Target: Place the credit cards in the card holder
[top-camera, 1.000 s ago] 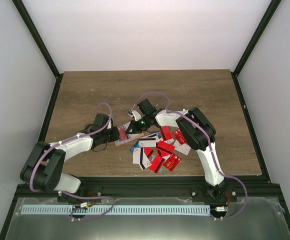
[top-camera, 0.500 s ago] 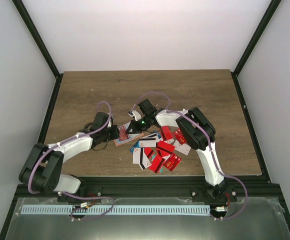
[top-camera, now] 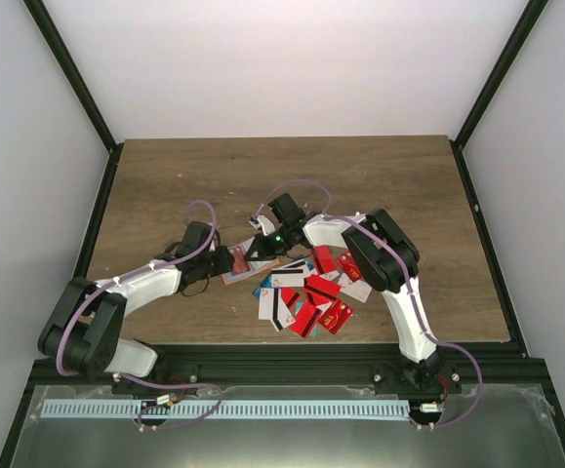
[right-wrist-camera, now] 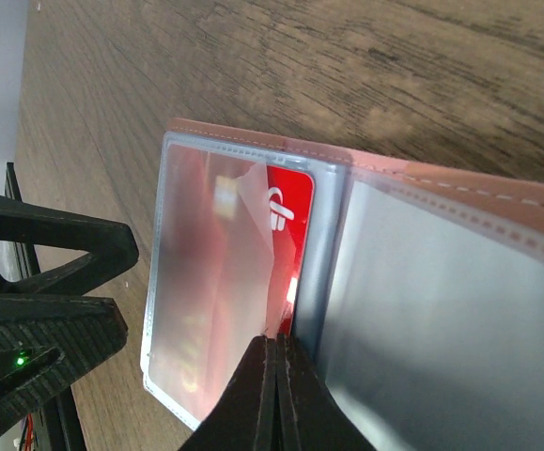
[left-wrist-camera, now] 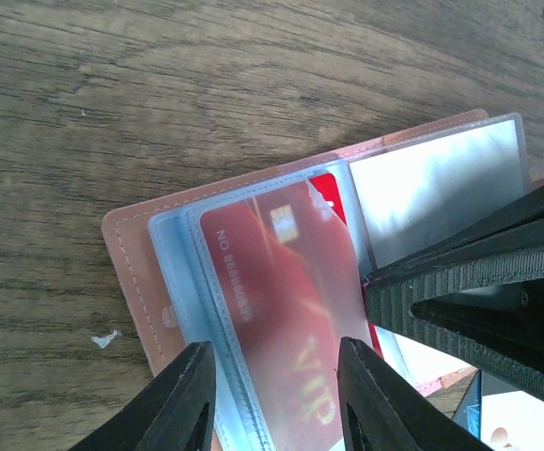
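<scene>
We judge one red card seated in the open card holder on the bench, left gripper jaws apart over it, right gripper jaws together pressing the sleeves; next needs a pick from the loose credit cards beside it.

The card holder lies open on the counter, just left of the heap of credit cards. One card sits inside its left sleeve, under the left gripper.
</scene>
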`<state>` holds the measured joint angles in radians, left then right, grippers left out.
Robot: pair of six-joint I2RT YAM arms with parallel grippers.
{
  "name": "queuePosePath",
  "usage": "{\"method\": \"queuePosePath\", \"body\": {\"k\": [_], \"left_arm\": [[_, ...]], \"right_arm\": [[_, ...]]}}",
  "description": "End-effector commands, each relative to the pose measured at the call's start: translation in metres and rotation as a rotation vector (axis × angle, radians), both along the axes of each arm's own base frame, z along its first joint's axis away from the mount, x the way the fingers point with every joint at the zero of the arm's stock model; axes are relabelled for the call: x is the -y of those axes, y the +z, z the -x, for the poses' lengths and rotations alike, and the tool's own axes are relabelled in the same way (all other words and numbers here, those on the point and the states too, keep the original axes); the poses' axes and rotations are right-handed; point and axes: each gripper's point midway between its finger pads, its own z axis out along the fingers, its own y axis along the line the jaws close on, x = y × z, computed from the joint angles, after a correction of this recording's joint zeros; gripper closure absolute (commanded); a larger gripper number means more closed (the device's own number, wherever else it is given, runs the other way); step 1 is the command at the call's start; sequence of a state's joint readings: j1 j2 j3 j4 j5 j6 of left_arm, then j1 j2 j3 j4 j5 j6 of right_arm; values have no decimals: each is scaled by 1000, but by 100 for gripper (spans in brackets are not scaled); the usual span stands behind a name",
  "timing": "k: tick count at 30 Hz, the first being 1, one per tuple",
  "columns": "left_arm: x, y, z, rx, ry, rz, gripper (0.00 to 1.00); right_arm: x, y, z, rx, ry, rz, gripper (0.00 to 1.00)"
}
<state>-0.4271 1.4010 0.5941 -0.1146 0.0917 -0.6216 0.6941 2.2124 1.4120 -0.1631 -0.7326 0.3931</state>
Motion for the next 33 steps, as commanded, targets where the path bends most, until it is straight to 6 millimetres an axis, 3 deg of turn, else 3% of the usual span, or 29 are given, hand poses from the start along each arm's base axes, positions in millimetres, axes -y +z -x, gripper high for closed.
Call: {"method": "queuePosePath", "body": {"k": [1, 17, 33], "left_arm": [[6, -2, -2, 9, -15, 26, 62], [0, -9, -1, -7, 8, -6, 61], [10, -8, -6, -1, -18, 34, 61]], "right_arm": [[11, -40, 11, -49, -11, 101, 99], [12, -41, 11, -51, -11, 101, 99], [11, -41, 11, -54, -9, 98, 99]]}}
